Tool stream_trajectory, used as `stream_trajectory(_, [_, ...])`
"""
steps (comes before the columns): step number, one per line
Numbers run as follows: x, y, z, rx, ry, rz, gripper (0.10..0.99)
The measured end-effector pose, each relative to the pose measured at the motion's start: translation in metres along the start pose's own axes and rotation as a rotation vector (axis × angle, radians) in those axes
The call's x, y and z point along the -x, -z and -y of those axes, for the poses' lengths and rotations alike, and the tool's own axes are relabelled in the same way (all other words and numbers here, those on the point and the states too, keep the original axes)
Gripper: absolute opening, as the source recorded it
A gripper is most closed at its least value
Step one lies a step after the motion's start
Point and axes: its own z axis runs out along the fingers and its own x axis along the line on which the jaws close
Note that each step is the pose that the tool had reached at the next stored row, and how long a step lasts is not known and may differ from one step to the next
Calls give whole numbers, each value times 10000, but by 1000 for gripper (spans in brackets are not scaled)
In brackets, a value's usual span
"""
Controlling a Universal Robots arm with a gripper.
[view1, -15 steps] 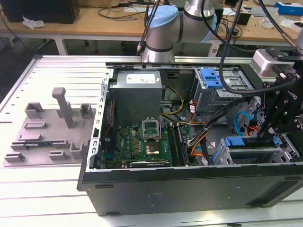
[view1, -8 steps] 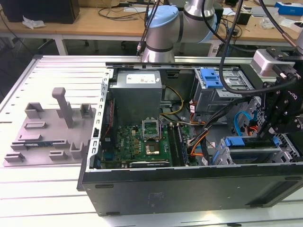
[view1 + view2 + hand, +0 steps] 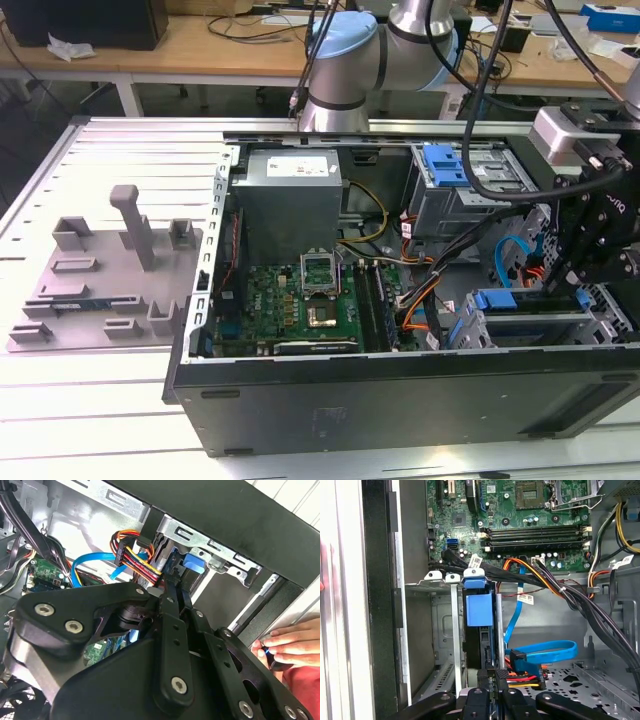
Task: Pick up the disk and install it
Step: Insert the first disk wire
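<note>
your gripper (image 3: pixel 493 676), lower centre in the first wrist view, is at the near end of the disk (image 3: pixel 474 647); pushed in skewed, the disk could jam in the cage (image 3: pixel 420 585).

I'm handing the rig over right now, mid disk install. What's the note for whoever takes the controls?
End effector: down inside the case, at the near end of the disk; grip state cannot be read.
Disk: on edge in a slot of the drive cage.
Done: disk picked up and brought into the cage.
Left: full seating is not confirmed. The blue cable lies beside the cage, and whether it is plugged in cannot be told.
Caution: a person's hand is at the case's outer wall.
</note>
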Motion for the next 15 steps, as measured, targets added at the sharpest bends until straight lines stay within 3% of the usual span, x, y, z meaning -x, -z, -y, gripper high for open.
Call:
stream_trajectory(3, [-6, 89, 0, 1, -17, 2, 165])
stream_trajectory(15, [-5, 90, -18, -4, -6, -5, 165])
